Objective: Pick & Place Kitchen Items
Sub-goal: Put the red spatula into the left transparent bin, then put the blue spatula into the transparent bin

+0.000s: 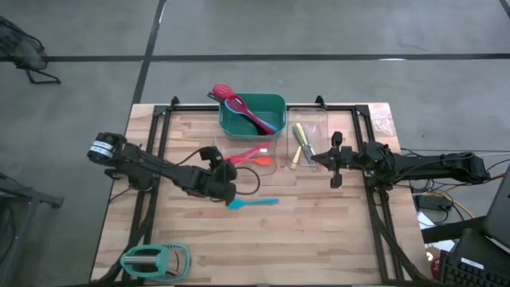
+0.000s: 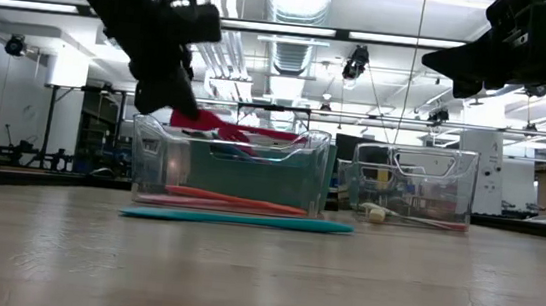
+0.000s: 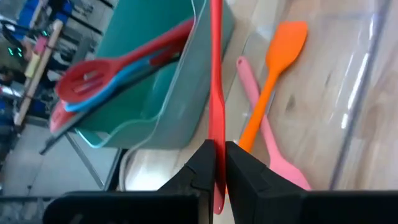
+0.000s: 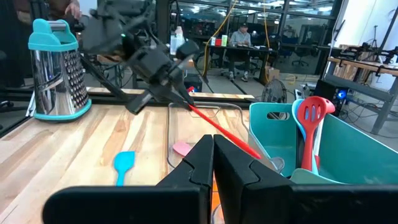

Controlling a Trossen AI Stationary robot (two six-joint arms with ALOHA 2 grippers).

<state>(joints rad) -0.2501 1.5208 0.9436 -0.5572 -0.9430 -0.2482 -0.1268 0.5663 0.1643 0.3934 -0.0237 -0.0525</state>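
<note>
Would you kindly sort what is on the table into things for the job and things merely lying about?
For the job:
red utensil in left gripper
blue spatula
orange spatula
pink spatula
red slotted spoon

Lying about:
grater
green bin
clear bins

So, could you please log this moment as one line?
left tool: shut on red utensil, over clear bin | right tool: shut, empty, waiting

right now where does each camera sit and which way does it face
High: above the table, looking straight down; both arms show.
Low: at tabletop height, looking level across; arms enter from above.
Left wrist: on the left arm, over the left gripper shut on a red utensil.
Right wrist: on the right arm, past the shut right gripper at the left arm.
Shared: the green bin shows in every view.
</note>
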